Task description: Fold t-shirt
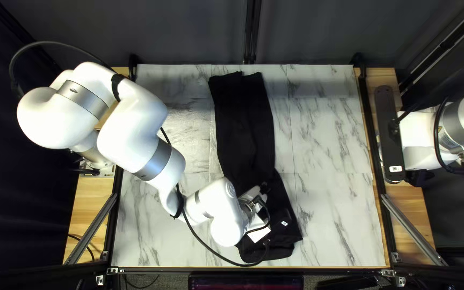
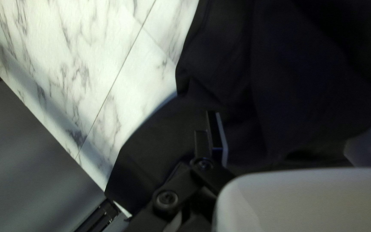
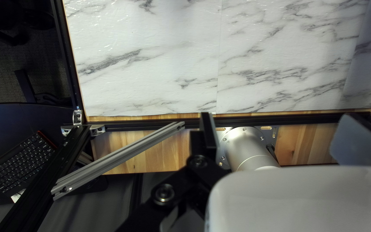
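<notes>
The black t-shirt (image 1: 244, 121) lies as a long narrow strip from near the table's far edge to near its front edge. My left gripper (image 1: 255, 219) is over the strip's near part, its fingertips hidden in the top left view. In the left wrist view my left gripper (image 2: 295, 124) stands open above black cloth (image 2: 220, 56), its fingers wide apart. Off the table's right side is my right gripper (image 1: 389, 131), away from the shirt. In the right wrist view my right gripper (image 3: 280, 118) is open with no cloth between its fingers.
The marble-patterned table (image 1: 331, 134) extends on both sides of the shirt. My left arm (image 1: 151, 145) and its cable cross the table's left half. Metal frame bars (image 1: 412, 228) run along the sides. A keyboard (image 3: 18, 163) shows beyond the frame in the right wrist view.
</notes>
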Controlling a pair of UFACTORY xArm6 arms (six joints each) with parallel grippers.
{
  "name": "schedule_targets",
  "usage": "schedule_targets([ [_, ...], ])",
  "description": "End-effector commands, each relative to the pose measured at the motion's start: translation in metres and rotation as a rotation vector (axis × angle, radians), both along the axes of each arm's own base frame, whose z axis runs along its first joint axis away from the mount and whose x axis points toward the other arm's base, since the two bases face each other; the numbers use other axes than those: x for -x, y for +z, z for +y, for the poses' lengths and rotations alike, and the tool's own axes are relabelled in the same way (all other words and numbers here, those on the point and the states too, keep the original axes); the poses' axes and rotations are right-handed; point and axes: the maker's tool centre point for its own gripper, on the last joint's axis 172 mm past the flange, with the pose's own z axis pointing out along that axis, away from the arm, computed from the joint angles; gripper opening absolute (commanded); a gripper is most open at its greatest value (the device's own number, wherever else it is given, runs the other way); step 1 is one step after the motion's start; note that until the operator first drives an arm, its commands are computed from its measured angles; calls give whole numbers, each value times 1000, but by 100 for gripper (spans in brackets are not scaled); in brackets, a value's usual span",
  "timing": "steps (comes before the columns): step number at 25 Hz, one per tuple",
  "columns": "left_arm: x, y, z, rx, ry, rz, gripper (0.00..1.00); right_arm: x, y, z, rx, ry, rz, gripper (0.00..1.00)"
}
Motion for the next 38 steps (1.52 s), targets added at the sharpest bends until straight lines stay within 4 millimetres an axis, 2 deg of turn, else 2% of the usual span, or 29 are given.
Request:
schedule_targets([
  [1, -1, 9, 2, -14, -11, -7, 100, 0, 0, 0, 0, 0, 0, 100],
  [6, -7, 17, 11, -18, -25, -22, 100, 0, 0, 0, 0, 0, 0, 100],
  [16, -38, 31, 23, 2, -75, -61, 100, 0, 0, 0, 0, 0, 0, 100],
  [24, -64, 42, 45, 29, -106, -81, 100, 0, 0, 0, 0, 0, 0, 100],
  [26, -63, 42, 45, 32, -107, -85, 100, 0, 0, 0, 0, 0, 0, 100],
  [32, -31, 38, 24, 29, -84, -96, 100, 0, 0, 0, 0, 0, 0, 100],
  [38, -27, 19, 19, 40, -53, -98, 100, 0, 0, 0, 0, 0, 0, 100],
])
